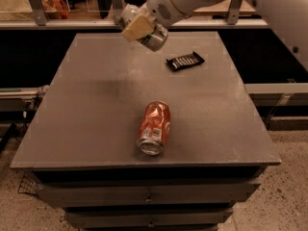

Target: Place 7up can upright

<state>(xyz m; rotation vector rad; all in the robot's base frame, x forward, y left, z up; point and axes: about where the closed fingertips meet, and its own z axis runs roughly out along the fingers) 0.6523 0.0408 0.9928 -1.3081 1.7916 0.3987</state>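
Gripper (143,32) clamped on 7up can (156,38). Can held tilted, not upright, above far part of table (86,105), well beyond orange can (154,127). Orange can lies on its side near front edge. Black snack bar (185,60) flat, beyond orange can, slightly right.

7up can (156,38): silvery aluminium body, lettering not readable. It sits in the gripper (144,32), fingers closed across its sides, and a tan pad covers its middle. Pose: tilted, not upright, with the visible end facing down and to the right. Location: over the far edge of the table (96,105), about mid-width, apparently off the surface.
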